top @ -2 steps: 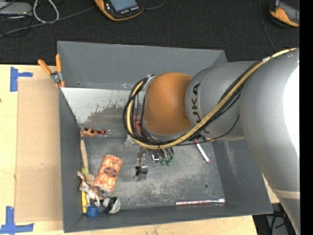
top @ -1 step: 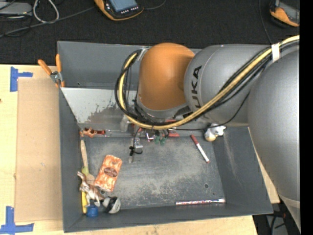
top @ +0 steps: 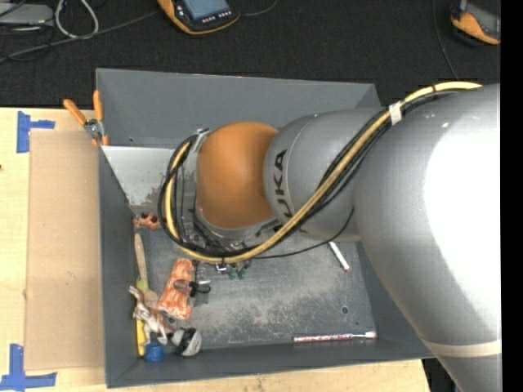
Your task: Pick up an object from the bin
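The grey KUKA arm (top: 425,219) comes in from the view's right and covers much of the grey metal bin (top: 245,96). At its wrist sits a round orange cover (top: 233,178), and a yellow and black cable (top: 359,147) runs along the arm and loops around this cover. The jaws are below the cover, over the middle left part of the bin floor. The cover hides them, so I cannot tell if they are open or closed, and I see no thing between them.

Far from the jaws, toward the bin's near wall and to the view's right, a long thin rod (top: 335,336) with red and white marks lies flat. A thin wooden stick (top: 140,260) lies left of the jaws, along the left wall. The nearest thing to the jaws is a crumpled orange-brown wrapper (top: 175,296), just beside the cover's lower left edge. A short white stick (top: 339,258) lies to the right of the jaws, close under the arm. Beyond the wrapper, in the near left corner, there is a small heap (top: 159,333) with a blue cap (top: 154,351) and a round white and black piece (top: 189,341). A tiny green piece (top: 238,273) lies just at the cover's lower edge
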`<state>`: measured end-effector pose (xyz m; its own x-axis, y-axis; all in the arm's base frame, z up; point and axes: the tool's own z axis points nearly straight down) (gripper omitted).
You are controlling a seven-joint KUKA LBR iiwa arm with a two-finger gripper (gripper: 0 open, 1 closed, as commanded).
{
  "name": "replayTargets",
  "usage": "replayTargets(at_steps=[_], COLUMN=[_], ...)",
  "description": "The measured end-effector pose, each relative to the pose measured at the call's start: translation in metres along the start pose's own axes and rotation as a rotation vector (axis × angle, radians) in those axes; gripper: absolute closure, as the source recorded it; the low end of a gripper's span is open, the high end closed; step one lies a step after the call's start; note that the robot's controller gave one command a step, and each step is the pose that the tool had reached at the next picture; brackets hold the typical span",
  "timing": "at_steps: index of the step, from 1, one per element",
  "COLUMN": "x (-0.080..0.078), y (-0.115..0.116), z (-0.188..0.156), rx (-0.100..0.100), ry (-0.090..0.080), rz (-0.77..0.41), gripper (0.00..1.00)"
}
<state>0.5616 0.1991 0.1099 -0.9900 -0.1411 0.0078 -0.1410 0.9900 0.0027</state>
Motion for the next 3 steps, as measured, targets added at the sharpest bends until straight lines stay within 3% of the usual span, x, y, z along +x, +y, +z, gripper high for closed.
replayTargets(at_steps=[1,2,3], x=[0.032,0.021,0.021], y=[0.008,-0.004,-0.004], z=[0.014,0.037,0.037], rx=[0.000,-0.003,-0.003], ry=[-0.018,-0.006,-0.006], rz=[0.001,0.015,0.015], gripper=[0.00,1.00,1.00])
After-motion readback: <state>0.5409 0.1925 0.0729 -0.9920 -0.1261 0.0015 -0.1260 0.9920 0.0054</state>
